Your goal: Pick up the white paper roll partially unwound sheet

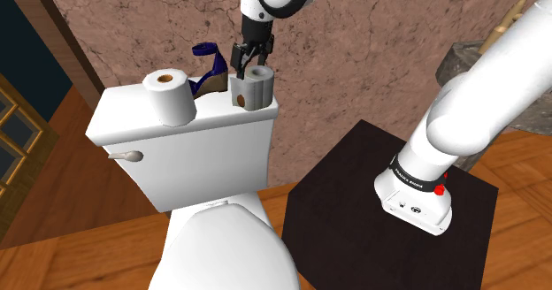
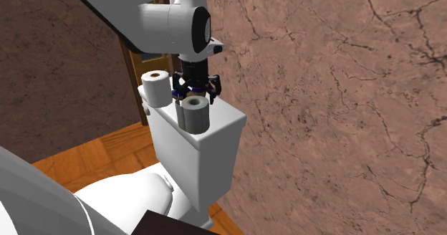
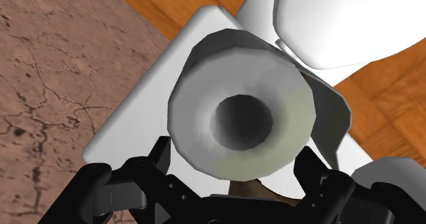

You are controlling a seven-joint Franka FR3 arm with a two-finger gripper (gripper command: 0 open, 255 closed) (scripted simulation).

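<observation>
A grey-white paper roll (image 1: 253, 87) stands upright at the end of the toilet tank lid (image 1: 212, 111) toward the shoulder view's right, with a loose sheet hanging down its side. My black gripper (image 1: 250, 65) comes straight down over the roll's top. In the wrist view the roll (image 3: 239, 106) with its dark core sits ahead of my open fingers (image 3: 158, 158); the unwound flap (image 3: 334, 120) lies beside one finger. The second exterior view shows the gripper (image 2: 194, 92) open near the roll's (image 2: 194, 114) upper part, with the roll's base at the lid.
A second, whiter paper roll (image 1: 171, 96) stands on the lid's other end. A blue object (image 1: 210, 63) lies behind the rolls against the brown stone wall. Below are the toilet bowl (image 1: 221, 244) and the wood floor, with the dark stand (image 1: 371, 217) beside them.
</observation>
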